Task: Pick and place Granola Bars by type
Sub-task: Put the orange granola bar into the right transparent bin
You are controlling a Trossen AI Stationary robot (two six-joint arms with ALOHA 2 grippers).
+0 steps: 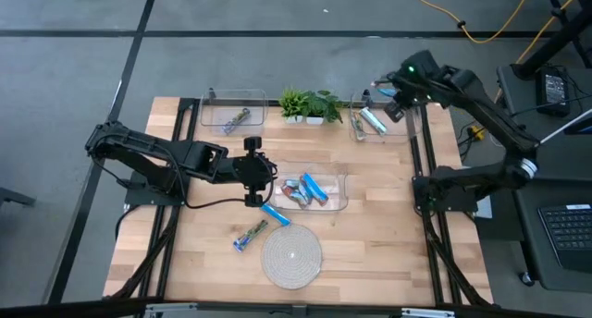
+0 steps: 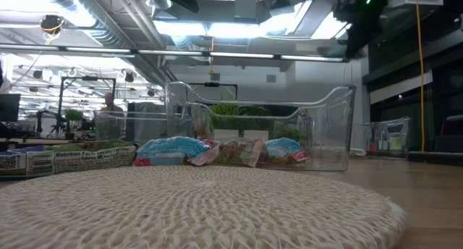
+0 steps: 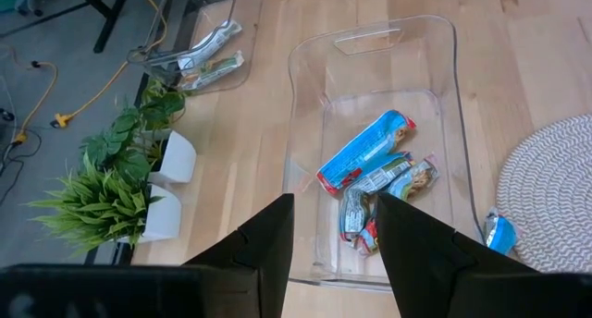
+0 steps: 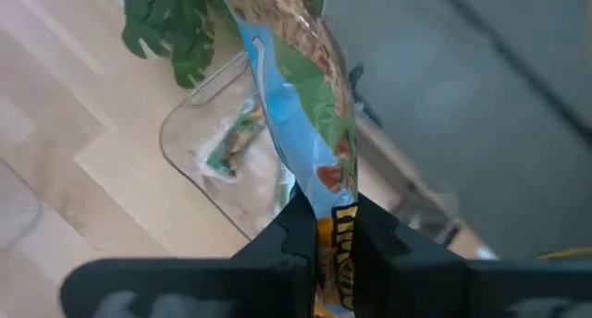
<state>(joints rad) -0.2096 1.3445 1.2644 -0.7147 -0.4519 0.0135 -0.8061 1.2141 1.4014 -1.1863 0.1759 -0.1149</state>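
Observation:
My right gripper [image 4: 335, 239] is shut on a blue granola bar with green and orange print [image 4: 296, 96], high over the far right clear bin [image 1: 375, 122]. That bin holds two bars [image 4: 231, 152]. My left gripper [image 3: 333, 253] stands open high above the left end of the middle clear bin [image 1: 338, 200], nothing between its fingers. Several bars [image 3: 365, 152] lie flat in the middle bin. A blue bar [image 1: 275, 214] and a printed bar [image 1: 250, 235] lie on the table beside the woven mat. The far left bin [image 1: 231, 103] holds one bar [image 1: 236, 120]. My right gripper pinches the bar's one end [image 4: 331, 207] between its two fingers, which lie along the bar. The fingers slant downward from above. The rest of the bar sticks out past the fingertips, lifted clear over the far right bin.
Two potted plants [image 1: 310, 105] stand at the far edge between the two far bins. The round woven mat [image 1: 291, 255] lies near the front edge. Bare wood shows at the table's left and right front.

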